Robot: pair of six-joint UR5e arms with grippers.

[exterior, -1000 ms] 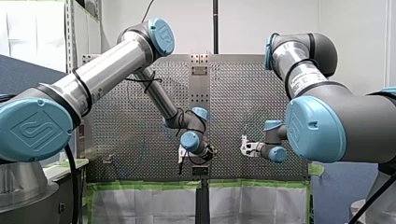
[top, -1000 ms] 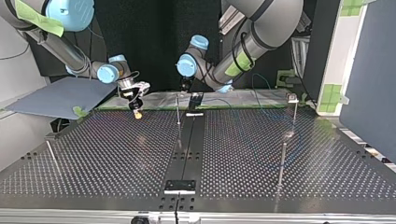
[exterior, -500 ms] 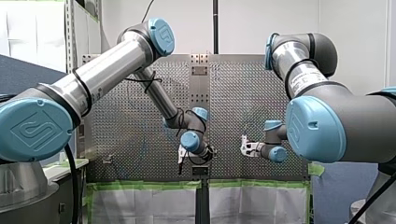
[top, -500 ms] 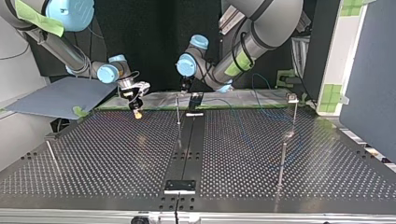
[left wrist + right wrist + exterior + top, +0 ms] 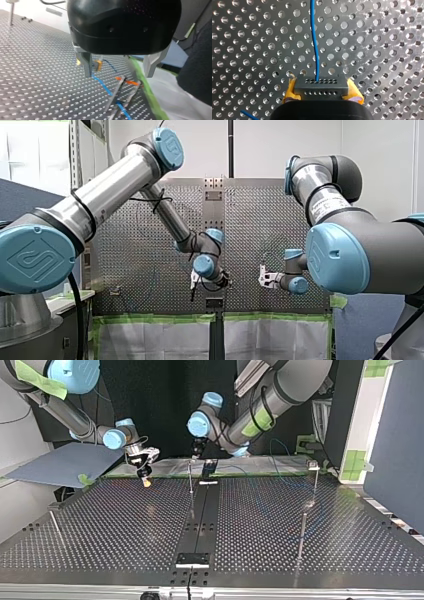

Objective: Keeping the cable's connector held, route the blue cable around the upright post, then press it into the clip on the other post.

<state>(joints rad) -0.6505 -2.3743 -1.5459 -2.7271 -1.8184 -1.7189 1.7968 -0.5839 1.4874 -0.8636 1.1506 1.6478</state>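
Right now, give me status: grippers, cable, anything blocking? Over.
Right gripper shut on the black connector, blue cable running ahead of it. Left gripper open, empty, over the cable. Thin upright post close by left gripper; nothing seen blocking.

Perforated surface [image 5: 125, 525], taped edge
Green tape [image 5: 150, 318] lines one edge; a grey board [image 5: 62, 462] lies at the top view's middle left.
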